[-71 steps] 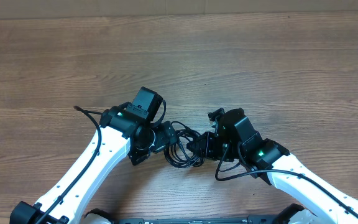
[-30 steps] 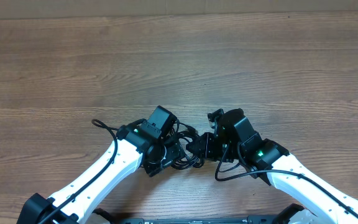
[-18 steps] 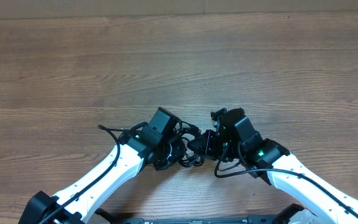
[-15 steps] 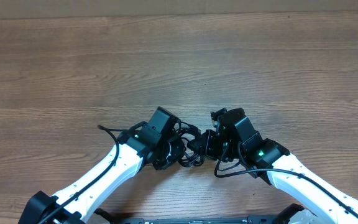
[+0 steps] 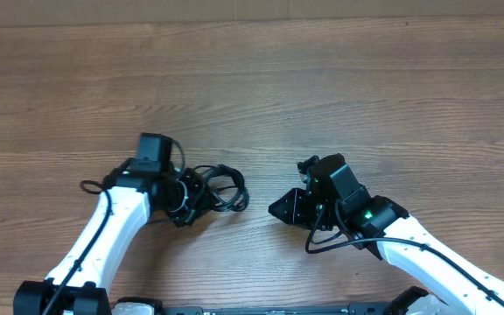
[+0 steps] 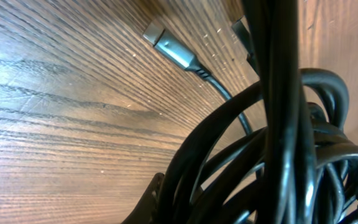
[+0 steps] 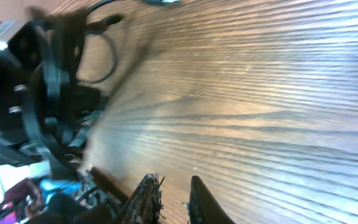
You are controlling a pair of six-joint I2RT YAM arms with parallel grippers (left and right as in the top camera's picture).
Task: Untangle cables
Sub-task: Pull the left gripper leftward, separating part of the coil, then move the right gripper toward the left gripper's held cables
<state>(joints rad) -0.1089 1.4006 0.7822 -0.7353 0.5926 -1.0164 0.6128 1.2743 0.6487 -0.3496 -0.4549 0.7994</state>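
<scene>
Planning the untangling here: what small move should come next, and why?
Probably bring the right gripper across to a loop of the cables: it holds nothing and sits apart from the bundle, which only the left gripper seems to grip.

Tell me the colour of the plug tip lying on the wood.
The plug tip is silvery grey; clearest in the left wrist view.

Brown wood-grain table (image 5: 322, 87), evenly lit, soft sheen
</scene>
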